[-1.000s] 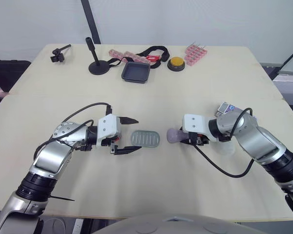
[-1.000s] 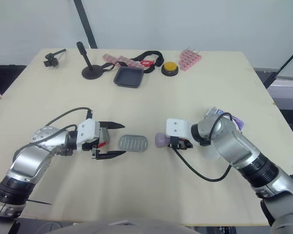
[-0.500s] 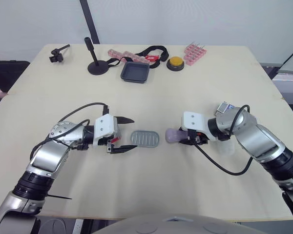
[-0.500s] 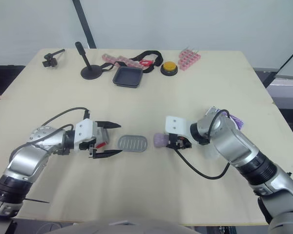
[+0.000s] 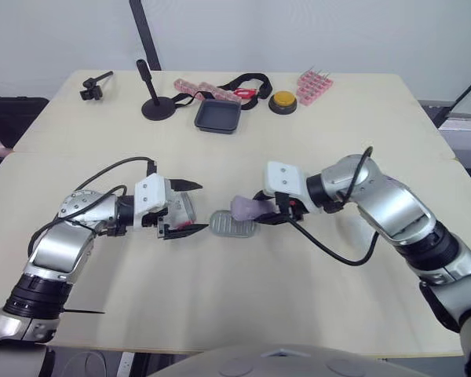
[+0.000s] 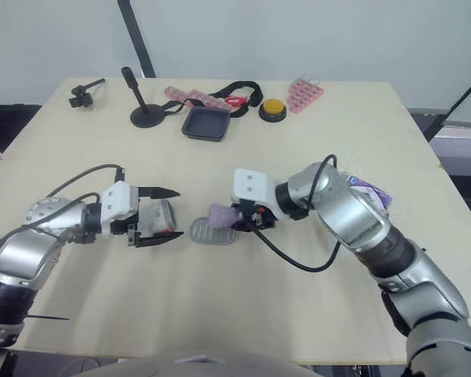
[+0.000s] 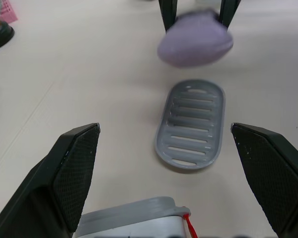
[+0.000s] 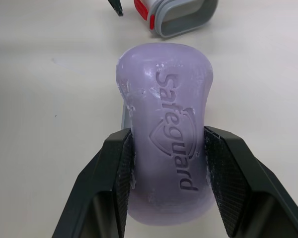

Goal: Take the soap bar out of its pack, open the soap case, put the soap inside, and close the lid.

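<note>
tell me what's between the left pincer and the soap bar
The grey slatted tray lies flat on the table there, clearest in the left wrist view.

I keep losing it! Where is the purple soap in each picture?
Left eye view: purple soap mid-table, in the right gripper.
Right eye view: mid-table too.
Left wrist view: beyond the grey slatted tray, soap.
Right wrist view: soap clamped between the fingers.
Landmark: grey slatted tray beside it.

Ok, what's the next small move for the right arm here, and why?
Probably carry the right end effector a little further over the grey slotted tray, then lower. The purple soap bar is clamped between its fingers and hangs by one end of the tray, not centred over it, and the tray's slats lie bare.
</note>
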`<move>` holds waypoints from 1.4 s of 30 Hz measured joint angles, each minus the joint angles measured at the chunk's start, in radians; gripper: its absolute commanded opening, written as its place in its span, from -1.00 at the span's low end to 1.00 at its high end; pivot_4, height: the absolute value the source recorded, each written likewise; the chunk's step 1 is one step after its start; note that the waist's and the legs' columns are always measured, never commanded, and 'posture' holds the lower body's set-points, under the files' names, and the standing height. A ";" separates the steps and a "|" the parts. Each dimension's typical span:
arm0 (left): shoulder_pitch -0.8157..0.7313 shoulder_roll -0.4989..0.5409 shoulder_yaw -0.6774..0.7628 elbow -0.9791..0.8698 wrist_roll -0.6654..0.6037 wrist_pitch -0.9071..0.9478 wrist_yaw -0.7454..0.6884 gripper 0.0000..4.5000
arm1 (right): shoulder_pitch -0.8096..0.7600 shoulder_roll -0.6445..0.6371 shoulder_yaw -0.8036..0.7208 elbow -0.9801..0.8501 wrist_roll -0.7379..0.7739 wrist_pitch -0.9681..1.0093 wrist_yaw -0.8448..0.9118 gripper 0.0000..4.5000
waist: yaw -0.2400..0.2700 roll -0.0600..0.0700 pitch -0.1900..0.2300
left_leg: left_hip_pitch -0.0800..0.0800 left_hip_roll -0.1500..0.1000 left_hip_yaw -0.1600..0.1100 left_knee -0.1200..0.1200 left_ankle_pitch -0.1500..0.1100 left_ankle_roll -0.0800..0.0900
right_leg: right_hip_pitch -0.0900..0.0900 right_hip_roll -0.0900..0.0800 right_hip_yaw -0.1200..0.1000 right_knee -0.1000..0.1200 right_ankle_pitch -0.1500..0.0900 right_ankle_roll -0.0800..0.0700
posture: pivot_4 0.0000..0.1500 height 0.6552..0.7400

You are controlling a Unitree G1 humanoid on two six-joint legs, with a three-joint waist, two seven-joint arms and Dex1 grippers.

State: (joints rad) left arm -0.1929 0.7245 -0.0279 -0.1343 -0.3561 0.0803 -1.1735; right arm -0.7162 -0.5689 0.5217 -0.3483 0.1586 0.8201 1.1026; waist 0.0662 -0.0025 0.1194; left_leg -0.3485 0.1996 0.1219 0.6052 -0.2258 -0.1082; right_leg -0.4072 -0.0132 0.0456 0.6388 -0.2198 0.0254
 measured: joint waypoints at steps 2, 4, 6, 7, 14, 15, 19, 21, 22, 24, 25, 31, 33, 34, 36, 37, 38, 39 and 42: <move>0.011 0.028 0.010 0.002 -0.003 0.006 -0.018 1.00 | -0.025 0.026 0.026 0.032 -0.008 -0.017 -0.003 -0.05 | -0.002 0.000 0.000 | 0.000 0.000 0.000 -0.001 0.000 0.000 | 0.000 0.000 0.000 0.000 0.000 0.000 | 1.00 1.00; 0.015 0.041 0.014 0.002 -0.005 0.012 -0.028 1.00 | -0.037 0.042 0.044 0.054 -0.013 -0.035 -0.003 -0.05 | -0.001 0.000 0.000 | 0.001 0.000 0.000 -0.001 0.000 0.000 | 0.000 0.000 0.000 0.000 0.000 0.000 | 1.00 1.00; 0.016 0.043 0.016 0.002 -0.006 0.017 -0.031 1.00 | -0.041 0.056 0.058 0.067 -0.014 -0.043 -0.003 -0.05 | 0.000 0.000 0.000 | 0.001 0.000 0.000 -0.001 0.000 0.000 | 0.000 0.000 -0.001 -0.001 0.000 0.000 | 1.00 1.00; 0.026 0.054 0.016 0.000 -0.006 0.023 -0.037 1.00 | -0.048 0.074 0.071 0.093 -0.015 -0.062 0.001 -0.05 | 0.000 0.000 0.000 | 0.001 0.000 0.000 -0.001 0.000 0.000 | 0.000 0.000 -0.001 -0.001 0.000 0.000 | 1.00 1.00; 0.042 0.081 0.018 -0.002 -0.001 0.028 -0.044 1.00 | -0.065 0.112 0.120 0.153 -0.038 -0.095 0.006 -0.05 | -0.002 0.000 0.000 | 0.001 0.000 0.000 -0.001 0.000 -0.001 | 0.000 0.000 -0.001 -0.001 0.000 0.000 | 1.00 1.00; 0.044 0.081 0.018 -0.002 0.000 0.027 -0.044 1.00 | -0.067 0.117 0.127 0.161 -0.042 -0.099 0.007 -0.05 | -0.002 0.000 0.000 | 0.001 0.000 0.000 -0.001 0.000 -0.001 | 0.000 0.000 -0.001 -0.001 0.000 0.000 | 1.00 1.00; 0.045 0.082 0.018 -0.002 0.002 0.027 -0.043 1.00 | -0.071 0.141 0.147 0.187 -0.055 -0.102 0.010 -0.05 | -0.002 0.000 0.000 | 0.000 0.000 0.000 -0.001 0.000 -0.001 | -0.001 0.000 -0.001 -0.001 0.000 0.000 | 1.00 1.00; 0.045 0.081 0.018 -0.002 0.004 0.026 -0.041 1.00 | -0.075 0.148 0.157 0.202 -0.063 -0.107 0.009 -0.05 | -0.003 0.000 0.000 | 0.000 0.000 0.000 -0.001 0.000 -0.001 | -0.001 0.000 -0.001 -0.001 0.000 0.000 | 1.00 1.00; 0.045 0.081 0.018 -0.002 0.005 0.026 -0.040 1.00 | -0.076 0.155 0.162 0.212 -0.072 -0.109 0.007 -0.05 | -0.003 0.000 0.000 | 0.000 0.000 0.000 -0.001 0.000 -0.001 | -0.001 0.000 -0.001 -0.001 0.000 0.000 | 1.00 1.00; 0.045 0.081 0.018 -0.002 0.006 0.026 -0.035 1.00 | -0.076 0.167 0.169 0.227 -0.081 -0.117 0.001 -0.05 | -0.004 0.000 0.000 | 0.000 0.000 0.000 -0.001 0.000 -0.001 | -0.001 0.000 -0.001 -0.001 0.000 0.000 | 1.00 1.00; 0.044 0.081 0.018 -0.002 0.007 0.026 -0.034 1.00 | -0.076 0.173 0.169 0.228 -0.086 -0.122 0.000 -0.05 | -0.004 0.000 0.000 | 0.000 0.000 0.000 -0.001 0.000 -0.001 | -0.001 0.000 -0.001 -0.001 0.000 0.000 | 1.00 1.00; 0.042 0.081 0.017 -0.003 0.008 0.026 -0.032 1.00 | -0.076 0.183 0.170 0.262 -0.094 -0.141 -0.002 0.50 | -0.004 0.000 0.000 | 0.000 0.000 0.000 -0.001 0.000 -0.001 | -0.001 0.000 -0.001 -0.001 0.000 0.000 | 1.00 1.00; 0.041 0.081 0.017 -0.002 0.009 0.026 -0.030 1.00 | -0.076 0.185 0.170 0.264 -0.094 -0.141 -0.003 0.81 | -0.005 0.000 0.000 | 0.000 0.000 0.000 -0.001 0.000 -0.001 | -0.001 0.000 -0.001 -0.001 0.000 0.000 | 1.00 1.00; 0.037 0.081 0.016 -0.002 0.013 0.026 -0.029 1.00 | -0.076 0.190 0.169 0.264 -0.092 -0.141 -0.003 0.96 | -0.006 0.000 0.000 | 0.000 0.000 0.000 -0.001 0.000 -0.001 | -0.001 0.000 -0.001 -0.001 0.000 0.000 | 1.00 1.00; 0.035 0.081 0.016 -0.002 0.015 0.025 -0.028 1.00 | -0.076 0.195 0.167 0.264 -0.091 -0.141 -0.003 0.99 | -0.008 0.000 0.000 | 0.000 0.000 0.000 -0.001 0.000 -0.001 | -0.001 0.000 -0.001 -0.001 0.000 0.000 | 1.00 1.00; 0.034 0.081 0.015 -0.002 0.017 0.024 -0.028 1.00 | -0.076 0.194 0.165 0.264 -0.090 -0.141 -0.002 0.99 | -0.008 0.000 0.000 | 0.000 0.000 0.000 -0.001 0.000 -0.001 | -0.001 0.000 -0.001 -0.001 0.000 0.000 | 1.00 1.00; 0.032 0.080 0.013 -0.002 0.019 0.023 -0.028 1.00 | -0.076 0.193 0.160 0.264 -0.090 -0.142 -0.001 0.99 | -0.008 0.000 0.000 | 0.000 0.000 0.000 -0.001 0.000 -0.001 | -0.001 0.000 -0.001 -0.001 0.000 0.000 | 1.00 1.00; 0.030 0.080 0.010 -0.002 0.022 0.022 -0.028 1.00 | -0.076 0.192 0.154 0.264 -0.089 -0.143 0.000 0.99 | -0.008 0.000 0.000 | 0.000 0.000 0.000 -0.001 0.000 -0.001 | -0.001 0.000 -0.001 -0.001 0.000 0.000 | 1.00 1.00; 0.026 0.079 0.008 -0.001 0.026 0.018 -0.028 1.00 | -0.075 0.181 0.118 0.259 -0.078 -0.148 0.005 0.99 | -0.008 0.000 0.000 | 0.000 0.000 0.000 -0.001 0.000 -0.001 | -0.001 0.000 -0.001 -0.001 0.000 0.000 | 1.00 1.00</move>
State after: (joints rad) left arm -0.1669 0.8037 -0.0201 -0.1357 -0.3297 0.0988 -1.2018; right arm -0.7917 -0.3882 0.6395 -0.0893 0.0809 0.6724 1.1072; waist 0.0584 -0.0024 0.1196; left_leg -0.3488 0.1999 0.1218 0.6039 -0.2256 -0.1092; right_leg -0.4083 -0.0129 0.0447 0.6382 -0.2198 0.0255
